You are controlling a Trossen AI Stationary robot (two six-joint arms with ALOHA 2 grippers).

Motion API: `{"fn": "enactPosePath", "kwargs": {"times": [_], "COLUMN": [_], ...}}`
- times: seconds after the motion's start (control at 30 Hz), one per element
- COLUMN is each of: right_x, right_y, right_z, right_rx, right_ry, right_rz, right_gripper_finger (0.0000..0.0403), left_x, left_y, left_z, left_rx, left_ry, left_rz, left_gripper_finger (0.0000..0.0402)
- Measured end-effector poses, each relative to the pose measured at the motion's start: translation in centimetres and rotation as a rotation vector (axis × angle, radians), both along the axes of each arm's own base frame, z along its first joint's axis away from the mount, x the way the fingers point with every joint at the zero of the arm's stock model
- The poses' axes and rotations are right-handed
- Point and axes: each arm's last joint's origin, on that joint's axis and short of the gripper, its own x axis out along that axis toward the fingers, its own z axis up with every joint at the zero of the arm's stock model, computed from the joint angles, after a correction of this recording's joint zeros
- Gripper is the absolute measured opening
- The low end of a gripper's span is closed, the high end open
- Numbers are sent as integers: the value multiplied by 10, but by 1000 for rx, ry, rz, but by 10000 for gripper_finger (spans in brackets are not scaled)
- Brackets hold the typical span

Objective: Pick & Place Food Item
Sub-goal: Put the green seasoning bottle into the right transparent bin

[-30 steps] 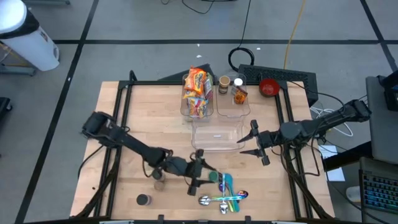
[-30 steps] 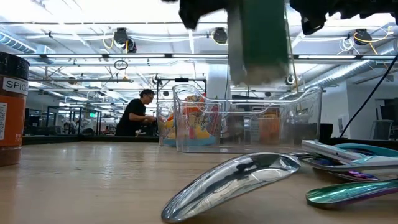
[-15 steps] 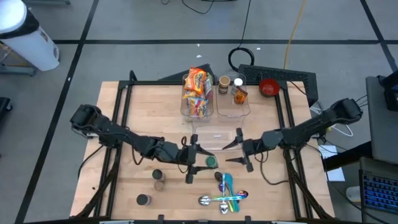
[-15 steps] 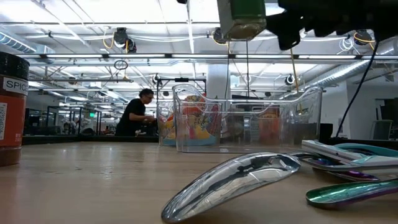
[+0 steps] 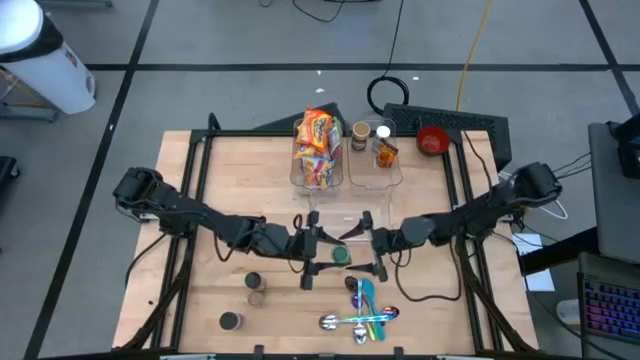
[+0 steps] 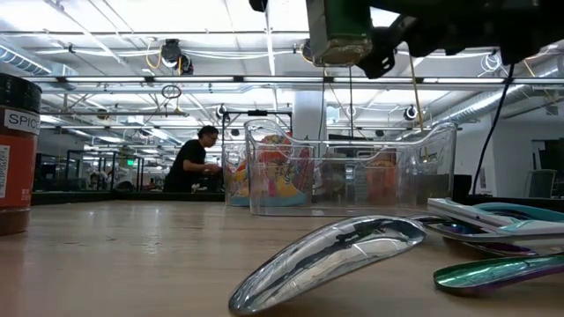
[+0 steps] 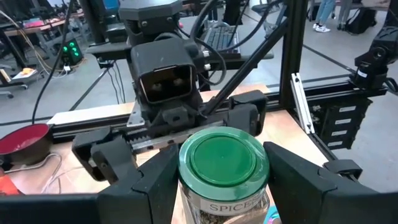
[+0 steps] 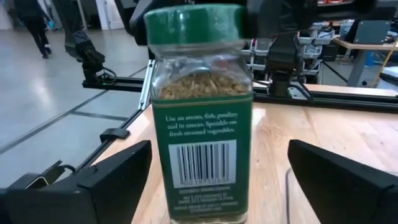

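A glass spice jar point(image 5: 340, 256) with a green lid and green label hangs upright above the table's middle. It fills the right wrist view point(image 8: 198, 112) and shows at the top of the low view point(image 6: 342, 31). My left gripper point(image 5: 328, 255) reaches in from the left and is shut on it. My right gripper point(image 5: 355, 248) faces it from the right, open. Its fingers point(image 8: 106, 180) stand wide on either side of the jar, apart from the glass. My left gripper pinches the jar's two opposite sides point(image 7: 189, 208) between its two fingers, at the green lid point(image 7: 222, 163). The fingers lie about level and come from the table's left. The jar stands upright in the hold, lid up, lifted clear of the table.
Just beyond the grippers lies an empty clear bin point(image 5: 345, 215). Farther back stand a bin of snack packets point(image 5: 318, 150), a bin of small jars point(image 5: 375, 150) and a red bowl point(image 5: 432, 140). Shiny spoons point(image 5: 360, 315) lie near the front edge, three small jars point(image 5: 255, 290) at the near left.
My left gripper has lifted the jar up and a little toward the far edge, away from the spoons, then held still. My right gripper has come down and toward the table's left, up to the jar, and has opened wider.
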Motion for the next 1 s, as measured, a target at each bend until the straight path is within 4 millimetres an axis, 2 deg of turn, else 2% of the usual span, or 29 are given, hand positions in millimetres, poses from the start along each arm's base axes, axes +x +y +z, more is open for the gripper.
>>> {"fn": "enactPosePath", "kwargs": {"times": [0.2,0.43,0.53,0.67,0.73,0.83,0.93,1.0], "right_x": [9,6,1,-13,-21,-31,-41,-46], "right_y": [4,3,1,-5,-8,-14,-18,-21], "right_z": [-3,0,8,15,20,33,31,33], "right_rx": [-16,-20,-27,-56,-68,-76,-77,-54], "right_ry": [6,15,37,121,146,130,111,53], "right_rz": [29,35,27,15,-10,-91,-147,-167], "right_gripper_finger": [313,187,186,186,186,186,186,186], "left_x": [0,0,-6,-33,-45,-57,-62,-58], "left_y": [0,0,3,13,18,22,26,32], "left_z": [1,2,13,44,50,37,20,1], "left_rx": [-1,-5,7,-56,-88,-83,-140,-188], "left_ry": [-5,-25,-32,-43,-45,-43,-156,-233], "left_rz": [-2,-5,-2,51,84,136,167,186], "left_gripper_finger": [211,211,230,307,340,375,393,395]}}
